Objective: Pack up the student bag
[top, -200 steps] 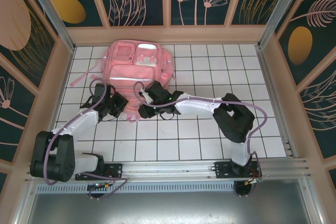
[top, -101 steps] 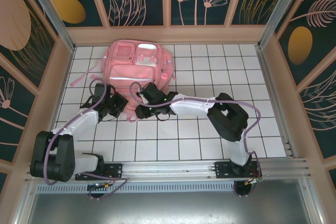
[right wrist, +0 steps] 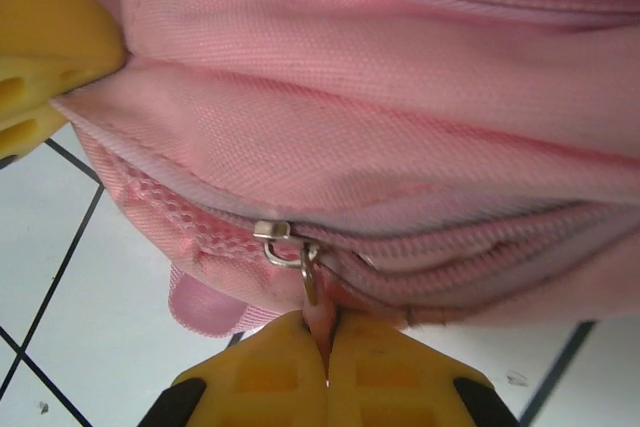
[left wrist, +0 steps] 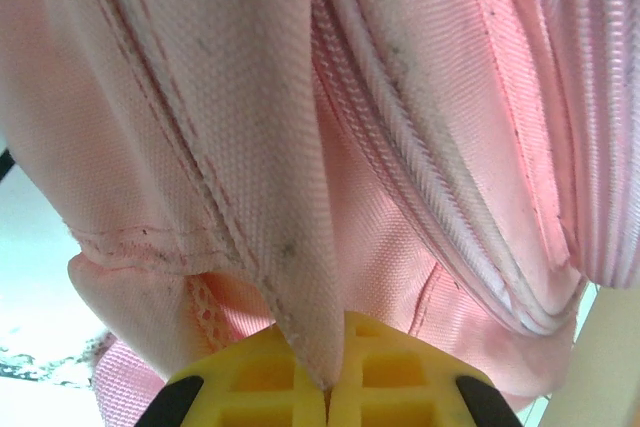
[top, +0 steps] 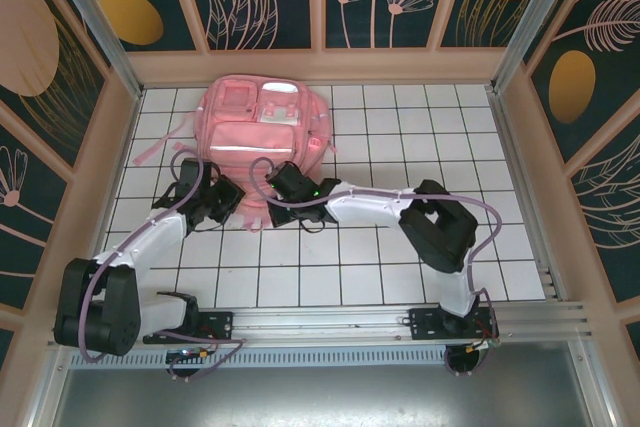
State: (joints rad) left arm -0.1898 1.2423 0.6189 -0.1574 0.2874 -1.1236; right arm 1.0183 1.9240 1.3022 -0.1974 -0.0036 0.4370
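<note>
Pinching tight: L gripper (left wrist: 327,379) at btm ctr of the left wrist view. Both yellow fingers (left wrist: 255,387) are pressed together w/ a seamed fold of pink fabric caught btwn them, no gap. That fold belongs to the student bag (left wrist: 330,147), whose cloth, piping and zip ridges run diagonally over the rest of the frame. A sliver of white table (left wrist: 30,277) shows at the left edge.

R gripper (right wrist: 327,352) sits at btm ctr of the right wrist view, also closed tight. Its fingers (right wrist: 390,377) touch, w/ the end of the zip pull (right wrist: 308,272) going down into the seam btwn them. The metal slider (right wrist: 272,232) is just above, on a zip line running across the bag's lower edge. In the upper left corner of that frame, the L gripper's yellow fingers (right wrist: 45,17) clamp the same edge of fabric. White tiles w/ dark grid lines show at lower left and lower right.

In the top view both grippers are just left of frame ctr, L gripper (top: 232,209) on the left and R gripper (top: 266,213) on the right. They are near each other, both at the bag's near edge. The student bag (top: 258,127) lies flat on the tiled table (top: 400,127), upper ctr-left of the frame, pockets facing up. A strap (top: 150,154) trails off its left side. R arm (top: 380,202) reaches in from lower right, L arm (top: 140,242) from lower left.
</note>
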